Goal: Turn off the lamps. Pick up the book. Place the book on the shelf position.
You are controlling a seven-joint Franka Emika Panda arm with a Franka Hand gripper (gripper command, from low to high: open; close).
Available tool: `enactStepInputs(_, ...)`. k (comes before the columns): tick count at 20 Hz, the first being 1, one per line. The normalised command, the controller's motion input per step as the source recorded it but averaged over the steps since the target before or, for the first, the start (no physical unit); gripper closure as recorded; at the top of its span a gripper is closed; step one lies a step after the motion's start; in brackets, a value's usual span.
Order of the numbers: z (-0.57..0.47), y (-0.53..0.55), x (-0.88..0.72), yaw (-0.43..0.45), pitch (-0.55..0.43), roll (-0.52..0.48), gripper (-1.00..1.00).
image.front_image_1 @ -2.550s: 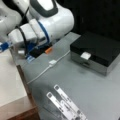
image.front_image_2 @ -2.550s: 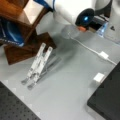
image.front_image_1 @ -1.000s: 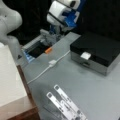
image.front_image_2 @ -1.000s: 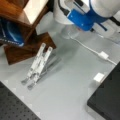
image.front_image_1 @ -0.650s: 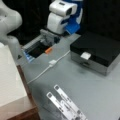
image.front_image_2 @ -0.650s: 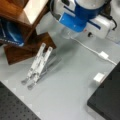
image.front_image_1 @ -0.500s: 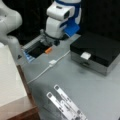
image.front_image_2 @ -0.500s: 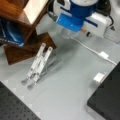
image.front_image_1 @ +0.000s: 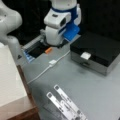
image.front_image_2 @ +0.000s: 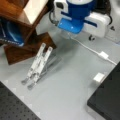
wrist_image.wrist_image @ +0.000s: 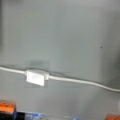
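White and blue, the arm's wrist hangs low over the grey table (image.front_image_1: 82, 82); the gripper (image.front_image_1: 55, 45) is mostly hidden, so its jaw state cannot be told. Just beside it lies a white cable (wrist_image.wrist_image: 75, 80) with an inline switch (wrist_image.wrist_image: 36, 77). The book (image.front_image_1: 10, 77) rests on the wooden shelf position (image.front_image_2: 17, 16). No writing is legible.

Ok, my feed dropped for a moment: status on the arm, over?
Gripper low at table's far side, beside orange object. Inline switch on white cable under wrist camera. Wooden shelf top at a front view's left, away from gripper.
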Motion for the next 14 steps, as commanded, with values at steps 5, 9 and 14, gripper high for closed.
enactStepInputs(5,-0.17,0.03,-0.24,-0.022,-0.213,0.140,-1.00)
enactStepInputs(9,-0.14,0.00,-0.19,-0.036,-0.213,0.135,-1.00)
enactStepInputs(14,-0.22,-0.06,-0.21,-0.020,-0.234,0.116,-1.00)
